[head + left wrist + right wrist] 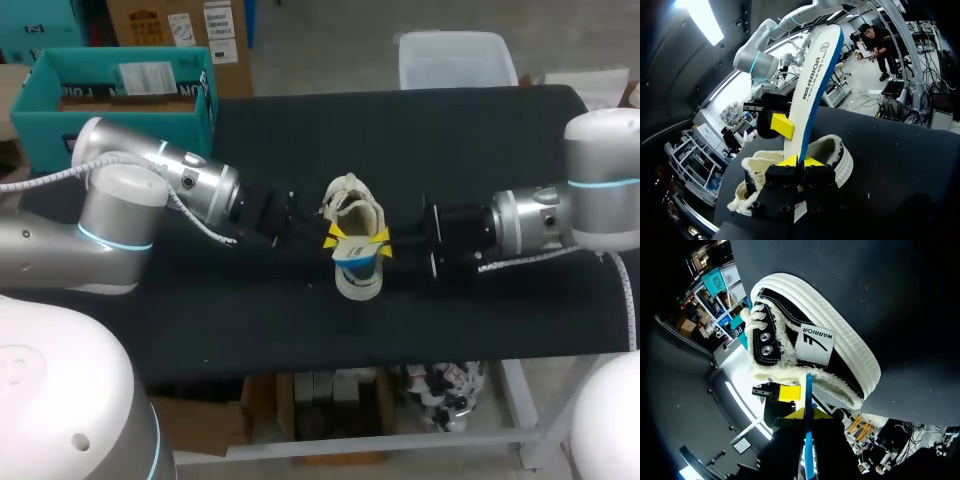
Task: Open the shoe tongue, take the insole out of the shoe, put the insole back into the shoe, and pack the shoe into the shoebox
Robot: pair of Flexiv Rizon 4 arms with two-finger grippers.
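Insole stands half out of the shoe in the middle of the desk, with the left pincer and the right pincer both clamped on it. Whether it is coming out or going back, I cannot tell. Packing into the shoebox is not yet done.

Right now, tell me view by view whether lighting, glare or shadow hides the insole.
Head view: even light, pale insole and shoe stand out on the dark table. Left wrist view: bright room lights behind, no glare on the insole. Right wrist view: insole edge-on in shadow, shoe's sole brightly lit.
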